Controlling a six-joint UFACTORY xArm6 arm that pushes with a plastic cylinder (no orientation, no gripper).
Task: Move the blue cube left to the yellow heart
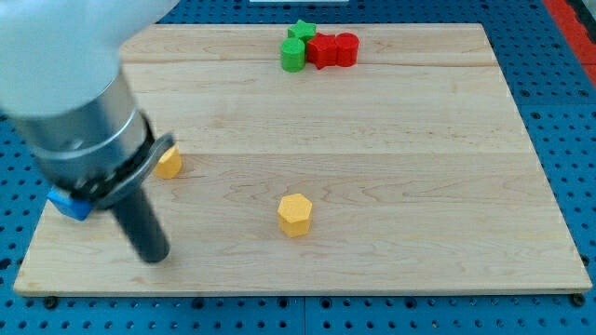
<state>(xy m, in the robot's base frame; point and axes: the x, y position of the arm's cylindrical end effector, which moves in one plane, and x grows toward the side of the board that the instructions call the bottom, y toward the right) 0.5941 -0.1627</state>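
A blue cube (71,205) lies near the board's left edge, mostly hidden behind the arm. A yellow block (169,164), likely the heart, sits just to its upper right, partly covered by the arm's collar. My tip (155,257) rests on the board below both, to the lower right of the blue cube and apart from it.
A yellow hexagon block (294,215) lies at the board's lower middle. At the view's top, a green star (301,31), a green cylinder (293,55), a red star-like block (322,49) and a red cylinder (346,48) cluster together. The wooden board (419,186) sits on a blue pegboard.
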